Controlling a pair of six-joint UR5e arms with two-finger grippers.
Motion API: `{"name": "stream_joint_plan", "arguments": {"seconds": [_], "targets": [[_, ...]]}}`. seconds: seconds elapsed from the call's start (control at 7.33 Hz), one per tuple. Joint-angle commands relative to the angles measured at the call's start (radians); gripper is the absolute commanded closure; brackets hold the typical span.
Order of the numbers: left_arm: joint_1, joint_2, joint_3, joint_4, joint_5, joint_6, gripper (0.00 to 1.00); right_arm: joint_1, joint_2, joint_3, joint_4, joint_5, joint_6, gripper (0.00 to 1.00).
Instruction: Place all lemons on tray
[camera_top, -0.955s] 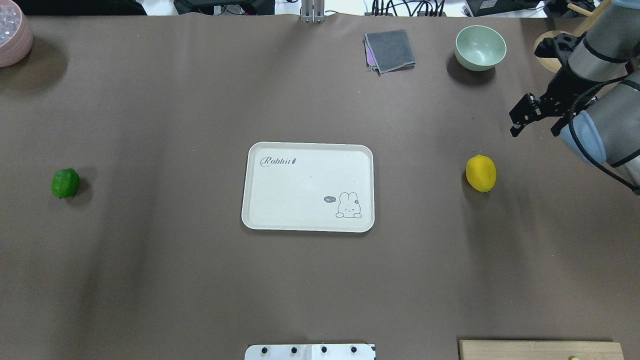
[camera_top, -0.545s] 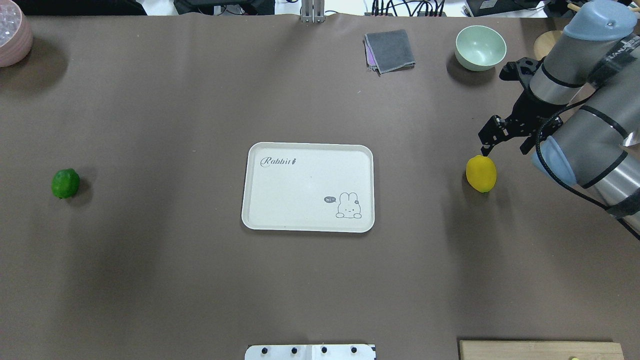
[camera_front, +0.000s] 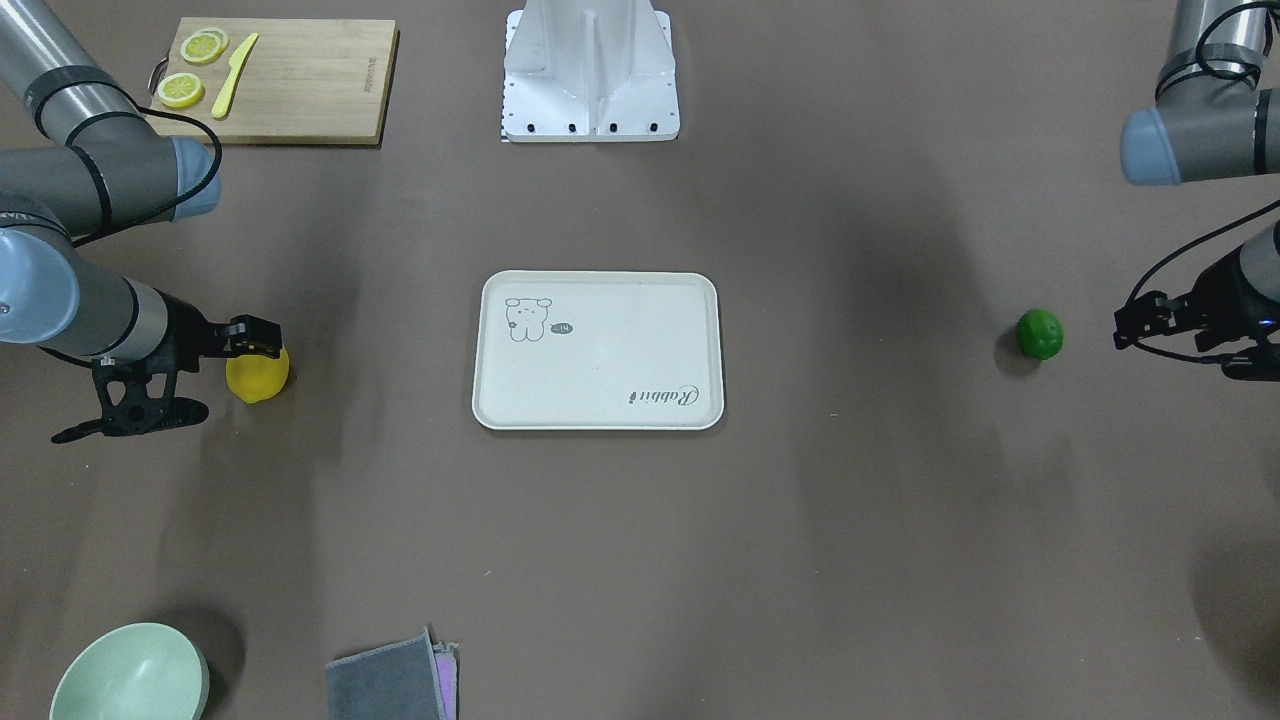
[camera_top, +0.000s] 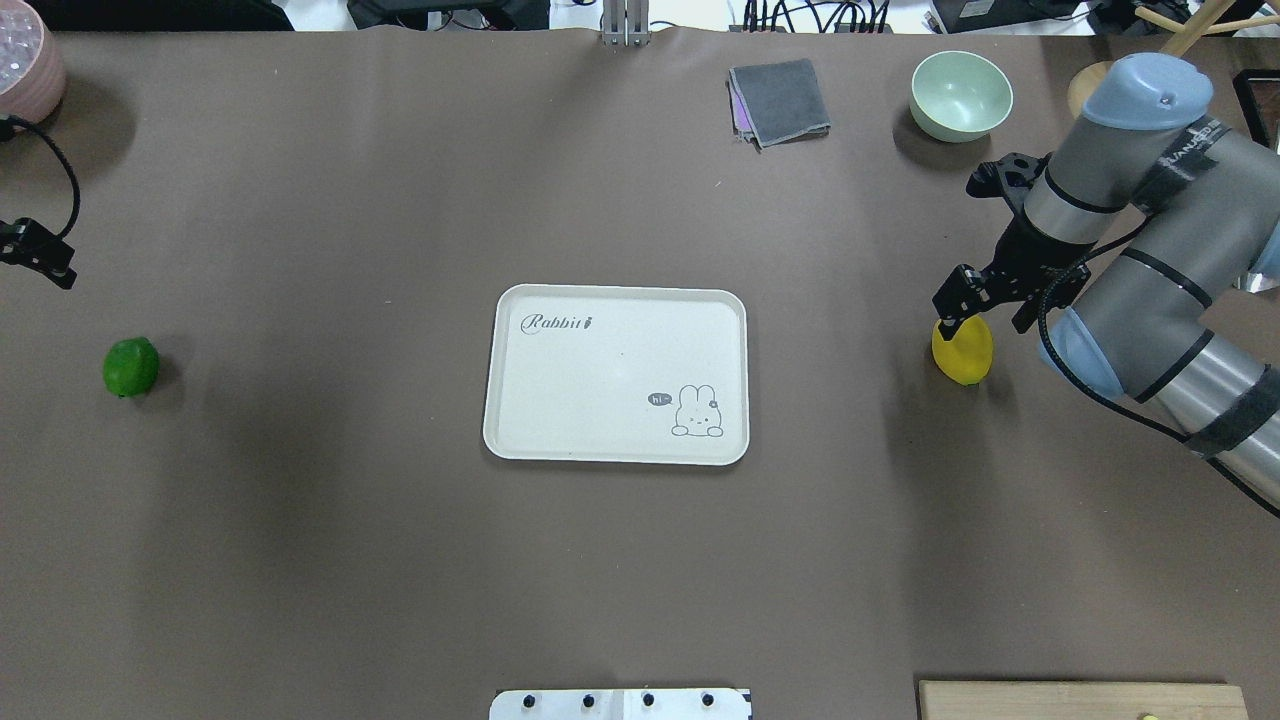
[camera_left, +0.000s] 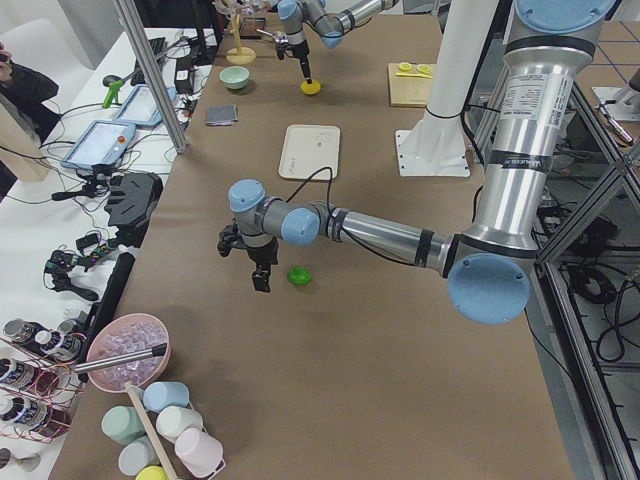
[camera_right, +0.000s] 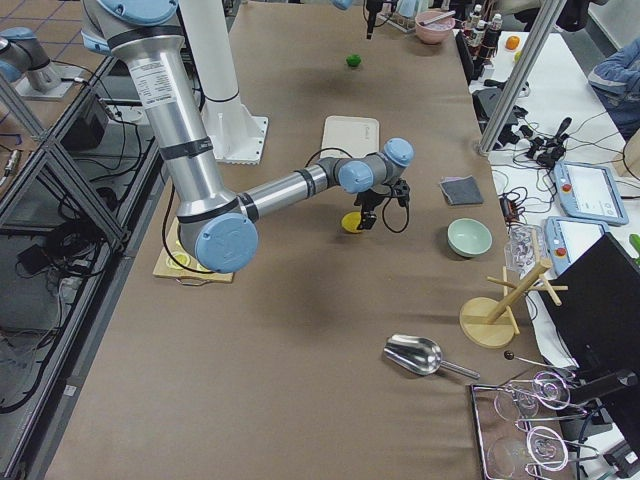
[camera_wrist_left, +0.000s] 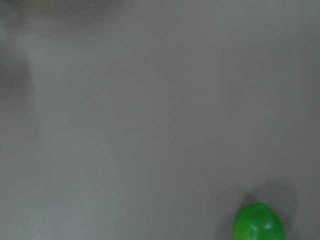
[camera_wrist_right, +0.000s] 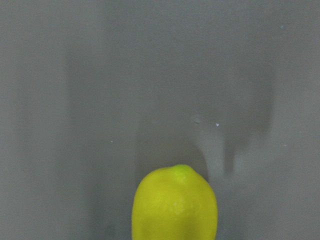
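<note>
Two lemons to move, neither yet on the tray (camera_top: 615, 291). Reaching stage: right pincer (camera_top: 984, 316) spread, hanging just over the yellow lemon (camera_top: 963, 352) on the tabletop (camera_top: 400, 560), well right of tray. Well left, the green lemon (camera_top: 131, 366), left pincer (camera_front: 1150, 328) nearby, also spread. Next, probably: lower, straddle the fruit, close gently.

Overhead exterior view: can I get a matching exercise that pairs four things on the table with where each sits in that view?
Things:
1. bright yellow oval lemon
2. glossy dark green lemon
3. cream-white rectangular tray
4. pale green round bowl

Places:
a. top right of the view
b. centre of the view
c. far left, mid-height
d. right of centre, mid-height

Pairs: 1-d, 2-c, 3-b, 4-a.
</note>
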Motion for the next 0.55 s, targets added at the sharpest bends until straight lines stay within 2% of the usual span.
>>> {"name": "stream_joint_plan", "arguments": {"seconds": [0.0, 0.14, 0.41], "targets": [[0.027, -0.067, 0.114, -0.002, -0.102, -0.005, 0.02, -0.012, 0.008, -0.021, 0.008, -0.002, 0.0, 0.02], [0.037, -0.084, 0.137, -0.002, -0.132, -0.005, 0.02, -0.021, 0.01, -0.035, 0.016, -0.002, 0.0, 0.02], [0.066, -0.092, 0.151, 0.0, -0.133, -0.006, 0.02, -0.025, 0.011, -0.063, 0.059, -0.002, 0.002, 0.05]]}}
